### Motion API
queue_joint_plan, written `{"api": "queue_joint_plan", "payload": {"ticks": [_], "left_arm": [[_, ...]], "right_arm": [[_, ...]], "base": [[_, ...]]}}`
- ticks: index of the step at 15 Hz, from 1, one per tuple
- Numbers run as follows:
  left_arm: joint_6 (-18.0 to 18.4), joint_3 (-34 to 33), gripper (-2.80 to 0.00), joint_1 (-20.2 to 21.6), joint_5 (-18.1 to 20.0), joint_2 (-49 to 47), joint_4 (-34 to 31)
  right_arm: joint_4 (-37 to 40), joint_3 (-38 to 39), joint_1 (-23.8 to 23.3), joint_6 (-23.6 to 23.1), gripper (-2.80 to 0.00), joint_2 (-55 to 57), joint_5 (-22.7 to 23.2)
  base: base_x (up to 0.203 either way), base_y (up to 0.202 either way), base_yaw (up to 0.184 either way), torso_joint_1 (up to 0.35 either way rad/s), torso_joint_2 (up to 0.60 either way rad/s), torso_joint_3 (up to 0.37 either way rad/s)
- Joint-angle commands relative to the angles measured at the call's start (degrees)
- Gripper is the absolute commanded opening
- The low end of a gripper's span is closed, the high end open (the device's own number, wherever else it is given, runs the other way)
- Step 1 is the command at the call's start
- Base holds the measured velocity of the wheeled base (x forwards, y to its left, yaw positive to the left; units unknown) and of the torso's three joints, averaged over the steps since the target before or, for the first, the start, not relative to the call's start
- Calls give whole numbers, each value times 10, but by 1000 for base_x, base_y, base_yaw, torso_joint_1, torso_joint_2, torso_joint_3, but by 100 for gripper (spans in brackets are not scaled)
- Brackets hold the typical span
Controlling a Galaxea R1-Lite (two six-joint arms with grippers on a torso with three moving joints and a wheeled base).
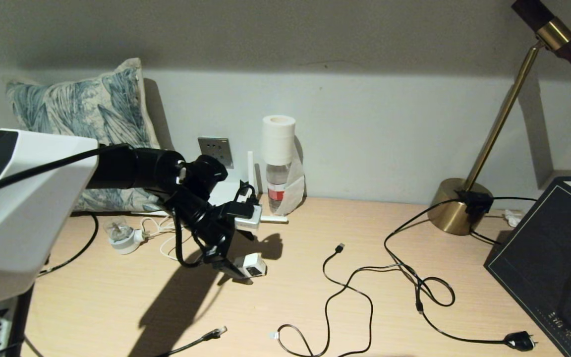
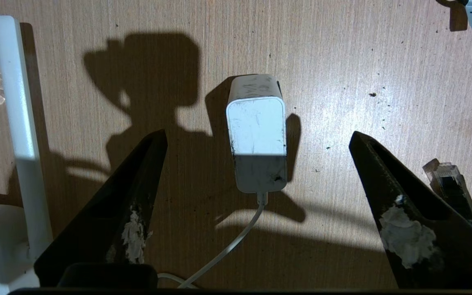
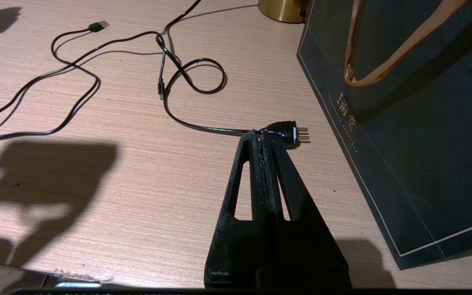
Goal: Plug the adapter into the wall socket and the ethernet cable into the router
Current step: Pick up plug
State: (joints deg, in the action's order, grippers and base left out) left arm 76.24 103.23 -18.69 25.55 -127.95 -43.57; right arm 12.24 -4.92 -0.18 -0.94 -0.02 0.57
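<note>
Left claw point(image 2: 256, 139) spread wide, empty, hanging over adapter point(image 2: 256, 135) lying flat on desk point(image 1: 315, 297), cord trailing toward wrist. Socket point(image 1: 215, 151) on wall at 11 o'clock from adapter. Advice: drop straight, pinch long sides, avoid cord. Right claw point(image 3: 262, 137) pressed shut, empty, parked beside black plug point(image 3: 283, 133).

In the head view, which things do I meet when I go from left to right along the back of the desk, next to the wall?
Patterned pillow → wall socket → white paper roll standing on a bottle → brass lamp base → dark paper bag. The router sits behind the left gripper, so I leave it out.
</note>
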Motion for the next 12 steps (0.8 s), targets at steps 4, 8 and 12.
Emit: {"api": "queue_joint_plan", "payload": {"ticks": [4, 8, 12], "left_arm": [[-6, -6, 0, -5, -10, -2, -3], [-23, -12, 0, -7, -21, -9, 15], [-41, -11, 0, -11, -21, -22, 38]], "right_arm": [[1, 0, 0, 0, -280, 0, 0], [1, 0, 0, 0, -280, 0, 0], [1, 0, 0, 0, -280, 0, 0]], "base": [[0, 0, 0, 0, 0, 0], [0, 0, 0, 0, 0, 0], [0, 0, 0, 0, 0, 0]]}}
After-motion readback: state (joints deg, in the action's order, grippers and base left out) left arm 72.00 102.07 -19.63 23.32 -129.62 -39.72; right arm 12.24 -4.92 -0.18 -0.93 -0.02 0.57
